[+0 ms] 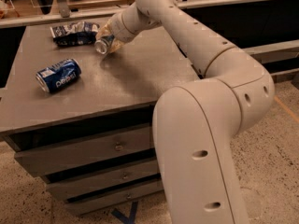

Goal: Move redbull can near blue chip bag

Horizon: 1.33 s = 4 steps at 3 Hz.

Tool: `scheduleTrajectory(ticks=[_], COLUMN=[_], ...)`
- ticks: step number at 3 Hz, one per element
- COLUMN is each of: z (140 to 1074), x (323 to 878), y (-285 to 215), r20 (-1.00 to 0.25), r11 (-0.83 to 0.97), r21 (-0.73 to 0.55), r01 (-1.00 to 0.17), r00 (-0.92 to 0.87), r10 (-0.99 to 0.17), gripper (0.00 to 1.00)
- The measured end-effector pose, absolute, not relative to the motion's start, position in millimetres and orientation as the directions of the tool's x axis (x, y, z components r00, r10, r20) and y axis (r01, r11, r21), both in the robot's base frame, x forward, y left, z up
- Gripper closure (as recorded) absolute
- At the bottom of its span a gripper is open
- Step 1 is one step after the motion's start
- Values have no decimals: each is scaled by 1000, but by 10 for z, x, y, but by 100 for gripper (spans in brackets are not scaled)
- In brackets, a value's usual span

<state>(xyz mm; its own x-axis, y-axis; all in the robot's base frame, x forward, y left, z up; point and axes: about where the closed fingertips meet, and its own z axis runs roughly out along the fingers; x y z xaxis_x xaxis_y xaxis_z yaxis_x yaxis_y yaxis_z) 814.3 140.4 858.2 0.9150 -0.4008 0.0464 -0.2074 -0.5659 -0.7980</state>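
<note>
The redbull can (102,45) is a slim silver can, tilted with its end toward me, held in my gripper (108,37) just above the far part of the cabinet top. The blue chip bag (74,33) is a wrinkly dark blue bag with white patches, lying at the far left of the top, just left of the can. My gripper is shut on the can, and its fingers mostly hide the can's body.
A wider deep-blue Pepsi can (59,74) lies on its side at the left of the grey cabinet top (140,73). Drawers run below the front edge. My arm reaches over the right side. A rail runs behind the cabinet.
</note>
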Motion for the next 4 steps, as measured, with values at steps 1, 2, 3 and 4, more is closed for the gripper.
scheduleTrajectory(ticks=[1,2,3,4], z=[8506,8447,8445,8418], x=[8112,8086,8084,8073], y=[1442,1457,1458,1448], r20=[48,45,45,40], r11=[-588,-612,-614,-624], r21=[-783,-765,-764,-753], r01=[-200,-198,-199,-207], r00=[925,932,933,933], r10=[-378,-359,-357,-358], gripper=[83,61,36,13])
